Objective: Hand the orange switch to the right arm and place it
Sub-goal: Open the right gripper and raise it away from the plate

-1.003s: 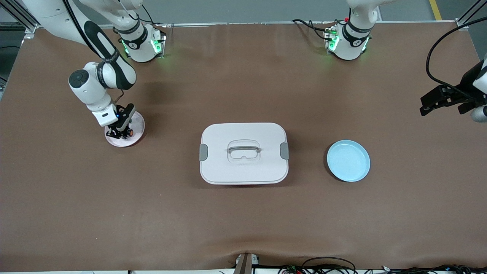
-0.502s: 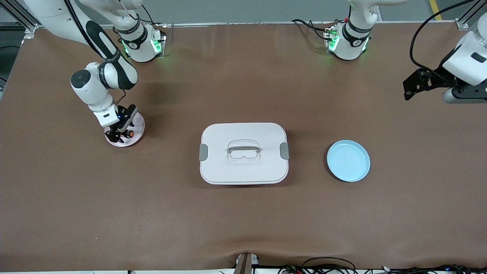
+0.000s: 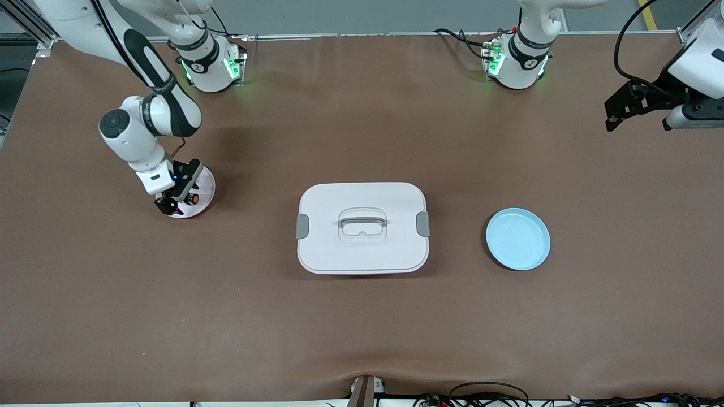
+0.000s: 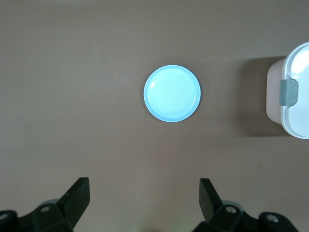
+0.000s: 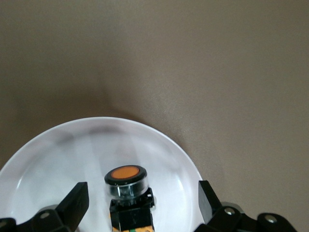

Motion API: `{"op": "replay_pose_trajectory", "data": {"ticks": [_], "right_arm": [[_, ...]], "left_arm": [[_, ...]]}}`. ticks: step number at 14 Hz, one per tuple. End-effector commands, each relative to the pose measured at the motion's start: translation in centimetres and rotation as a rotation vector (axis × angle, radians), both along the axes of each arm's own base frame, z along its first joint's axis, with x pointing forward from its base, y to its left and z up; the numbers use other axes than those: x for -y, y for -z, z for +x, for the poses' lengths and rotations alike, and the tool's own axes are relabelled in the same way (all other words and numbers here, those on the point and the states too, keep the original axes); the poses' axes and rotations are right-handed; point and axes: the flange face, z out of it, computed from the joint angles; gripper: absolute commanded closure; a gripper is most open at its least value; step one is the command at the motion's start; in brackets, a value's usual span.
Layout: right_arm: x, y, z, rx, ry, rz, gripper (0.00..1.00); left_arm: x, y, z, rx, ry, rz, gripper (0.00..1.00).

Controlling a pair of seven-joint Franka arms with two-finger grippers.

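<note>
Switch status: orange switch (image 5: 125,189) sits on the pink plate (image 3: 205,182) toward the right arm's end of the table, orange face sideways, w/ right gripper (image 3: 174,203) just over it and fingers (image 5: 73,203) spread wide either side, touching nothing, so it reads as already let go, i.e. placed. Left gripper (image 3: 638,105) is parked high over the left arm's end of the table, pincer wide and empty, prob. just kept out of the way. Blue plate (image 3: 518,238) and lidded white box (image 3: 362,226) lie bare mid-table, not involved atm.
</note>
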Motion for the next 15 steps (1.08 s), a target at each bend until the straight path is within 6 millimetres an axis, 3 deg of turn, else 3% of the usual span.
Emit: {"op": "replay_pose_trajectory", "data": {"ticks": [1,4,8,12,15], "right_arm": [[-0.3,-4.4,1.3,-0.054,0.042,0.014,0.0],[0.3,-9.3,3.5,-0.153,0.089,0.026,0.0],[1.2,-17.3,6.8,-0.281,0.244,0.035,0.0],[1.4,-20.5,7.5,-0.329,0.428,0.017,0.0],[0.6,-23.5,7.4,-0.38,0.667,-0.013,0.0]], "left_arm": [[-0.5,0.2,-1.0,0.01,0.005,-0.047,0.0],[-0.6,0.4,-0.9,0.002,0.0,-0.064,0.0],[-1.7,0.7,-0.5,-0.005,-0.02,-0.065,0.0],[-1.7,1.5,0.1,-0.021,-0.022,-0.065,0.0],[-1.7,1.7,0.5,-0.016,-0.022,-0.066,0.0]]}}
